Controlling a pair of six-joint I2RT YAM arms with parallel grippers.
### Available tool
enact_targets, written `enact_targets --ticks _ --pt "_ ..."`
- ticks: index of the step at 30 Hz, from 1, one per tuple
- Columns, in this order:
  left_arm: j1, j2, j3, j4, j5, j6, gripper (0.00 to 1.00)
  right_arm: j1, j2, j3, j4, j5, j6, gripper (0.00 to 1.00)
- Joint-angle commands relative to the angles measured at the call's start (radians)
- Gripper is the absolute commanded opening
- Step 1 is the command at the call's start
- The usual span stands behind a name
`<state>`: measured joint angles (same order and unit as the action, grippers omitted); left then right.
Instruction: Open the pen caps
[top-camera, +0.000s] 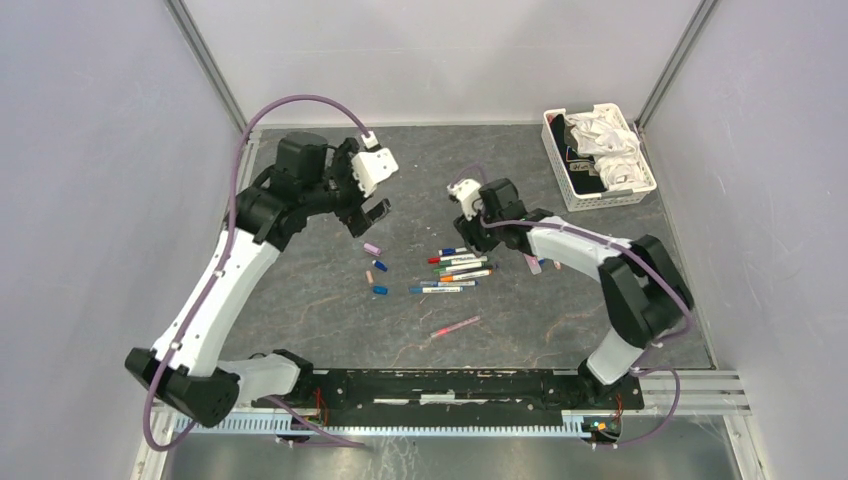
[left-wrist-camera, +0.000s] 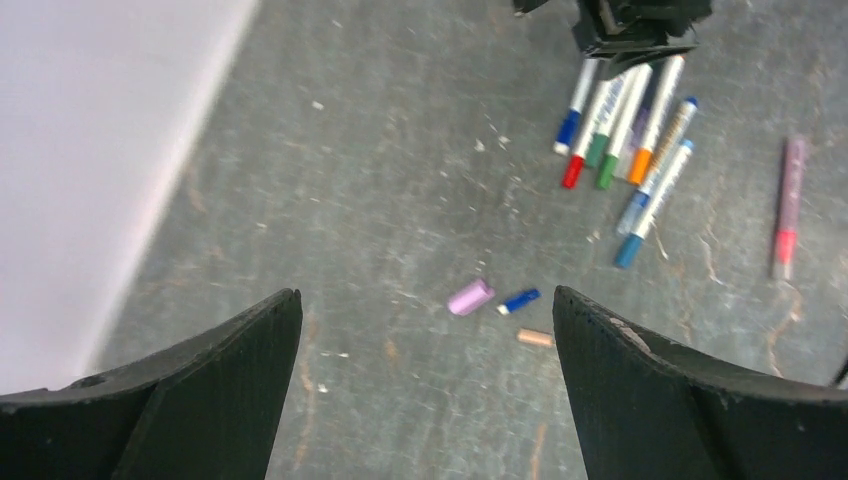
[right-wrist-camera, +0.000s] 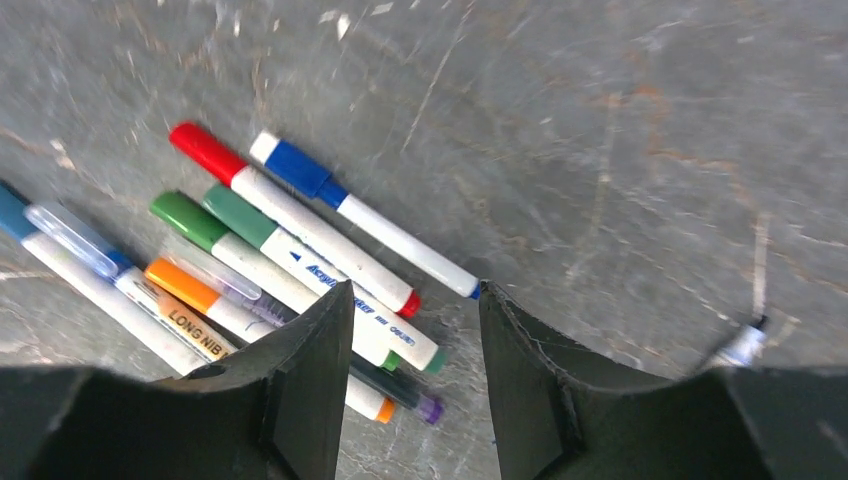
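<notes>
Wide-spread left hand (left-wrist-camera: 425, 300) high over loose pen caps (left-wrist-camera: 470, 297); right hand (right-wrist-camera: 415, 295), narrowly parted, low over pens (right-wrist-camera: 320, 235); both empty.

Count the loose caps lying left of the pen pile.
4, all left of the pen pile: lavender cap farthest back, far blue cap, tan cap beside it, near blue cap closest to the arms. Others may hide in the pile.

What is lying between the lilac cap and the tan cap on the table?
A small blue cap lies there, close beside the lilac cap and a little short of the tan cap. The left wrist view shows it best.
</notes>
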<state>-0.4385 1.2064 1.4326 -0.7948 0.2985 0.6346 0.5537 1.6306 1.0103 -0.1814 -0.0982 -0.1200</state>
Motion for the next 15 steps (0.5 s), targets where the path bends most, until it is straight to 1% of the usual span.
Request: enact_targets --ticks 1,8,11,15 --pt "0.003 0.091 0.006 -0.143 0.064 -0.033 1.0 0.02 0.084 0.064 -0.034 -0.042 -0.112 0.54" --pt "0.004 0.069 -0.033 -0.15 0.067 -0.004 1.0 0.021 0.152 0.095 -0.002 -0.009 -0.126 0.53" --pt "0.004 0.067 -0.04 -0.152 0.068 0.008 1.0 0.022 0.17 0.121 -0.018 -0.046 -0.123 0.52" --pt "0.004 0.065 -0.05 -0.159 0.077 0.022 1.0 0.025 0.157 0.146 -0.05 -0.122 -0.142 0.51"
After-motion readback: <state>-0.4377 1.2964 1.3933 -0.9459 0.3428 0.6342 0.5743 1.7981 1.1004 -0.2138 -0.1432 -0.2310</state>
